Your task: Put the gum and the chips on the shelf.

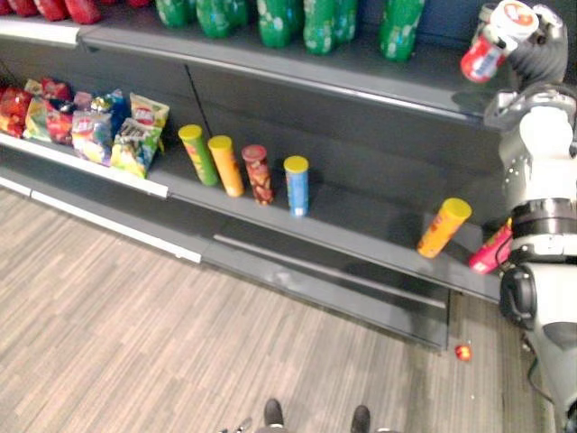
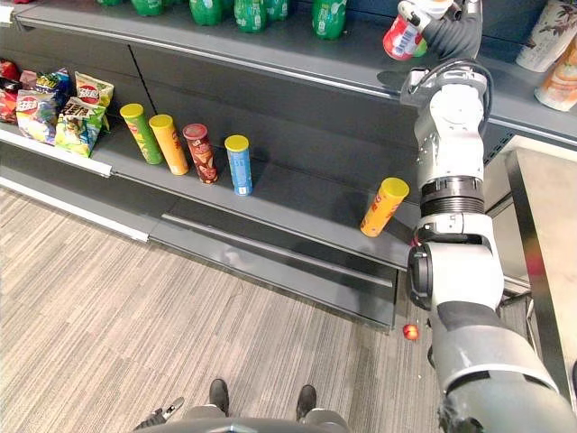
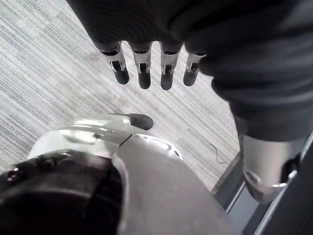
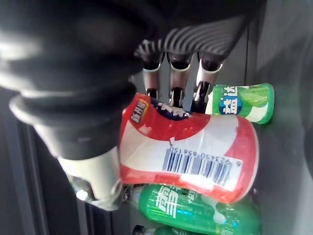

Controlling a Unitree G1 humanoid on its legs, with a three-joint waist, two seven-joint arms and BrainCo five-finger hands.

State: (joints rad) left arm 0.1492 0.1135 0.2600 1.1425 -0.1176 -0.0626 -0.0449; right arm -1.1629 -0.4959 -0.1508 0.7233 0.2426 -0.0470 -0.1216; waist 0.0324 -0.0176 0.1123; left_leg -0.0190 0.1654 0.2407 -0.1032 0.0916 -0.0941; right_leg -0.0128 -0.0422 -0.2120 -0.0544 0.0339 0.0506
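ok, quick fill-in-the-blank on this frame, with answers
The red-and-white gum bottle is held by the robot's ___ hand.
The upright chip cans in a row on the lower shelf number ___.
The yellow-lidded orange can is ___, not tilted.
The left hand hangs open above the ___.
Answers: right; four; upright; floor.

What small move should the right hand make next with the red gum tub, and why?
Probably ease it down onto the upper shelf near the green tub, before letting go. The right hand has its fingers curled round the red-and-white gum tub, which seems to hang tilted above that shelf, not resting on it. The left hand hangs open over the floor.
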